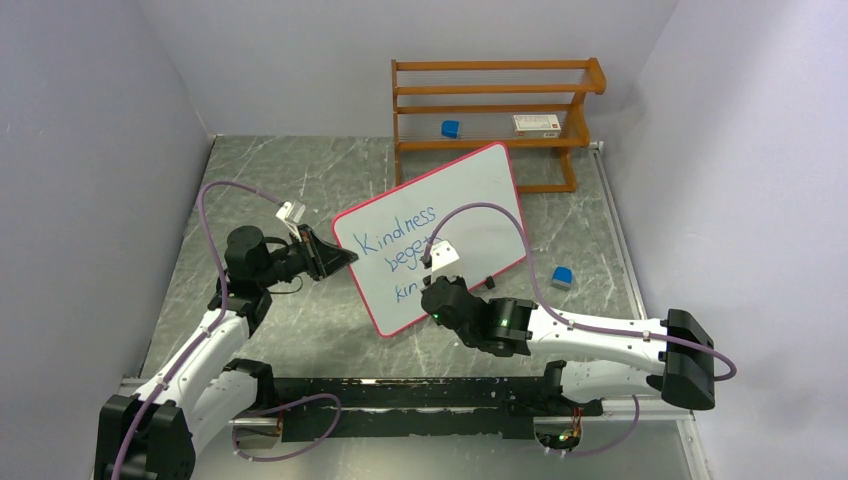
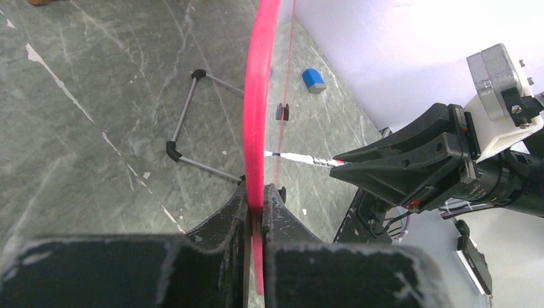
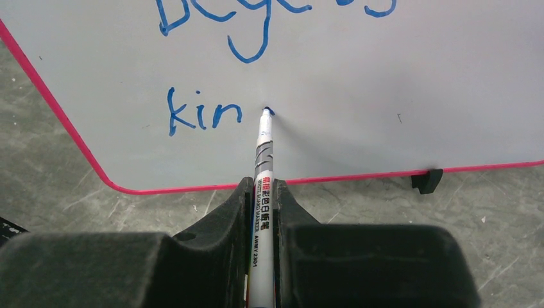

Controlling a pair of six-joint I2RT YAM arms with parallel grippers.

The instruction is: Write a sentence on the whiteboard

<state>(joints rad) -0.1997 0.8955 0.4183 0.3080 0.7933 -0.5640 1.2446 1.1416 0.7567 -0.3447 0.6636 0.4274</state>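
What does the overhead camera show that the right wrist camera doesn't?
Only overhead: the whole whiteboard, the top line of its blue writing, "Kindness", the left gripper at the board's left edge, and a wooden rack behind.
Only the right wrist view: the marker up close, pinched in the right gripper, its tip touching the board just after "kin".
Both: the lower lines of writing, the board's red rim and the grey table.

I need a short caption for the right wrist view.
Right tool holds the marker, its tip on the whiteboard after "kin".
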